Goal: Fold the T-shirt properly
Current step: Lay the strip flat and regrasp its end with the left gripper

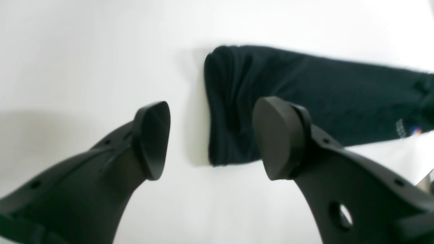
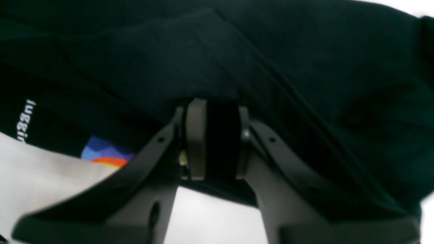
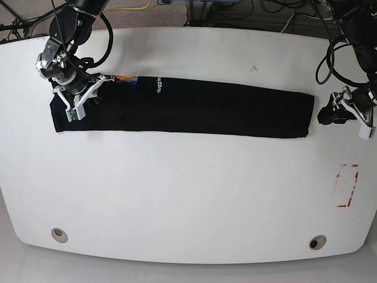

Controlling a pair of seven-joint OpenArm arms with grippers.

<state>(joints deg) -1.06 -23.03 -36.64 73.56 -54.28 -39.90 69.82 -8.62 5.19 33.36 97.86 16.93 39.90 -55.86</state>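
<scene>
The black T-shirt lies folded into a long narrow strip across the white table, with white lettering near its left end. My right gripper is at that left end. In the right wrist view it is shut on a fold of the T-shirt, beside the lettering and a coloured print. My left gripper hangs just off the strip's right end. In the left wrist view it is open, holding nothing, above the end of the T-shirt.
A red-marked patch sits on the table near its right edge. Two round fittings are set along the front edge. Cables run behind the table's far edge.
</scene>
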